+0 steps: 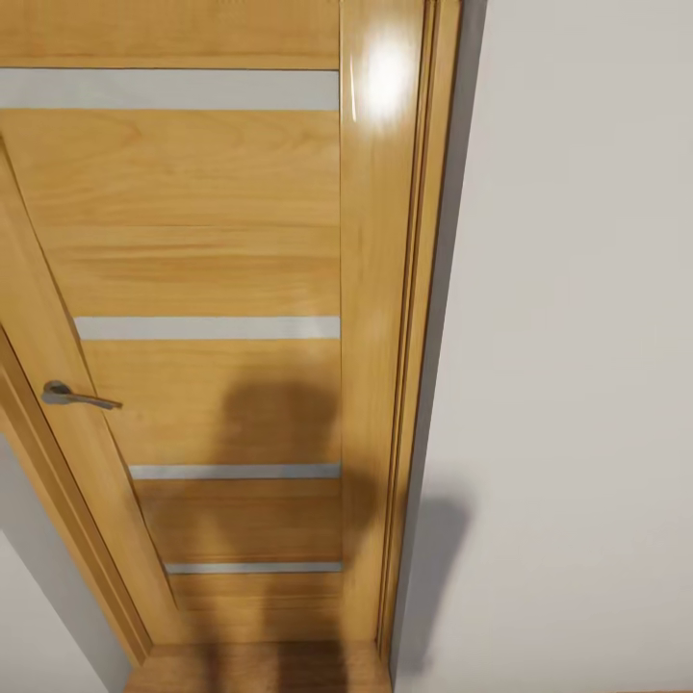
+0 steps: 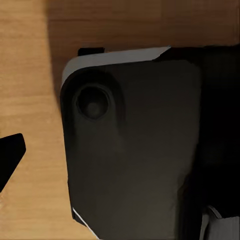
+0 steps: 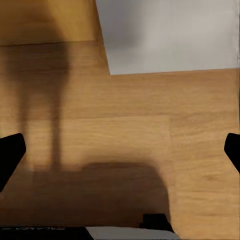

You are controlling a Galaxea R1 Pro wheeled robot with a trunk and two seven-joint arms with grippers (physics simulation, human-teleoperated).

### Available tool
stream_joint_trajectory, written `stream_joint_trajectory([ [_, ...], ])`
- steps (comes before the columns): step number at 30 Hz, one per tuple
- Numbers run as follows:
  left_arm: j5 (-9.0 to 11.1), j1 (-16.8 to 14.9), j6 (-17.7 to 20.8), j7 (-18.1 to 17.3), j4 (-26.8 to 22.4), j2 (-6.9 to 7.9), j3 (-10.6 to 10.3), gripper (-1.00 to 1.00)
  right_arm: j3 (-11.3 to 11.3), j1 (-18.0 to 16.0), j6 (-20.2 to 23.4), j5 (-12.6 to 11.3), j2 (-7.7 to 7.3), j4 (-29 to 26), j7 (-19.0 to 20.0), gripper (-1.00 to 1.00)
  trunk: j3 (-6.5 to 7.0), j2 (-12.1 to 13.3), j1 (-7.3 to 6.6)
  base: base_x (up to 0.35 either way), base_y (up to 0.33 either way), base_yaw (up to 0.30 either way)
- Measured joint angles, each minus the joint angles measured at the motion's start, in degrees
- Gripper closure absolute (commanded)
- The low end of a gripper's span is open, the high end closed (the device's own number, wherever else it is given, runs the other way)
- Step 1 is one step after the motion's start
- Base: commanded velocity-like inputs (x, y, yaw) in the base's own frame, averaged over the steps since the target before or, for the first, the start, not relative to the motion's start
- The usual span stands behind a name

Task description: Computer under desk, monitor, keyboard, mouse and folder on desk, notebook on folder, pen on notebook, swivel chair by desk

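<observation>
Ahead, wooden door [image 1: 207, 279] beside pale wall [image 1: 577, 337], over wood floor [image 3: 130, 135].

Black fingertips [image 3: 11, 155] edge both wrist views; beyond the left ones, a dark rounded base [image 2: 135, 150] with white trim.

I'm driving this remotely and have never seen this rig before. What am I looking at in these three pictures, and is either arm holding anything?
The machine is a wheeled robot with two arms, rendered in a simulator. The head camera faces a wooden door with pale stripes and a metal handle, beside a white wall; the robot's shadow falls on both. The left wrist camera looks down at the wooden floor and a dark part of the robot's own body. The right wrist camera shows the floor and wall base, with dark fingertips spread wide at the edges and nothing between them. None of the desk items are in sight.
</observation>
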Motion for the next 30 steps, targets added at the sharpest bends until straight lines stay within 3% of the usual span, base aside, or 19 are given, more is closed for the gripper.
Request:
stream_joint_trajectory([
  [4, -0.11, 0.00, 0.02, 0.22, -7.37, -0.04, -0.06, -1.00, -0.11, -0.51, -0.67, -0.05, 0.26, -5.95, -1.00, -1.00, 0.72, 1.61, -0.88, 0.000, 0.000, 0.000],
  [10, 0.71, 0.00, -0.13, 0.01, -16.64, 0.80, 0.13, -1.00, -0.16, -4.35, -0.97, -0.07, 0.30, -7.52, -2.21, -1.00, 1.80, 4.02, -2.20, 0.000, 0.000, 0.000],
  [13, 3.68, 0.01, -0.51, -0.22, -19.02, 1.49, 0.29, -1.00, -0.17, -5.80, -1.15, -0.02, 0.32, -4.89, -2.44, -1.00, 2.33, 5.22, -2.86, 0.000, 0.000, 0.000],
  [14, 6.52, 0.01, -1.78, -0.28, -19.51, 1.78, 0.36, -1.00, -0.18, -6.15, -1.53, 0.11, 0.31, -2.41, -2.48, -1.00, 2.51, 5.62, -3.08, 0.000, 0.000, 0.000],
  [17, 10.81, 0.02, -6.28, -0.23, -17.10, 2.61, 0.41, -1.00, -0.21, -6.42, -5.29, 0.18, 0.11, 0.49, -2.54, -1.00, 3.05, 6.82, -3.74, 0.000, 0.000, 0.000],
  [19, 12.87, 0.01, -18.52, 0.23, -12.35, 3.23, 0.38, -1.00, -0.17, -6.54, -11.11, 0.28, 0.21, 2.49, -2.62, -1.00, 3.05, 6.84, -3.74, 0.000, 0.000, 0.000],
  [20, 13.00, 0.01, -20.34, 0.27, -12.04, 3.24, 0.36, -1.00, -0.14, -6.55, -11.44, 0.29, 0.24, 2.62, -2.62, -1.00, 3.06, 6.84, -3.74, 0.000, 0.000, 0.011],
  [23, 13.20, 0.01, -22.97, 0.36, -11.56, 3.26, 0.34, -1.00, -0.11, -6.56, -11.94, 0.31, 0.29, 2.78, -2.73, -1.00, 3.05, 6.84, -3.75, 0.000, 0.000, 0.125],
  [30, 13.31, 0.01, -23.62, 0.38, -9.52, 3.27, 0.45, -1.00, -0.11, -6.56, -12.03, 0.36, 0.25, 2.82, -3.77, -1.00, 3.05, 6.84, -3.74, -0.013, 0.000, 0.246],
])
